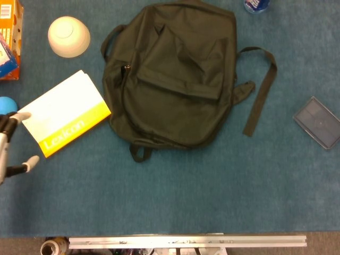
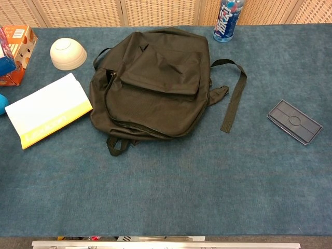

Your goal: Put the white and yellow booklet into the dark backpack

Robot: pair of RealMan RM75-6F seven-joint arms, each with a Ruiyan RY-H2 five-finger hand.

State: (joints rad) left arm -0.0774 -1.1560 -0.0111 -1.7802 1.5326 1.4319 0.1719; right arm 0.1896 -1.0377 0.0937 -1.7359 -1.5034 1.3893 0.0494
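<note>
Booklet [image 1: 65,113], white with a yellow band along its near edge, lies flat on the blue worktop [image 1: 212,191] just beside the dark backpack [image 1: 172,74], at the backpack's 9 o'clock. We see it touched by nothing, and the backpack lies flat with its front pocket up.

We judge the step in hand to be the approach to the booklet; no grasp is made yet. In the head view the left hand [image 1: 11,143] enters at the frame's left edge, at the booklet's 8 o'clock. Its fingers [image 1: 31,162] are spread apart and hold nothing; one fingertip lies close to the booklet's left corner, and we cannot tell whether it touches. The chest view does not show this hand. The right hand appears in neither view.

The next move, in our judgement, calls for the following:
- Bring the left hand over the booklet's near-left edge and work the fingers under it, since the booklet lies flush on the worktop.
- Open the backpack's main compartment. A dark gap shows along the zip at the bag's left side [image 2: 110,83], but we cannot tell how far it is open.
- We expect the right hand will be needed to hold the opening apart while the booklet slides in toward 3 o'clock.
</note>
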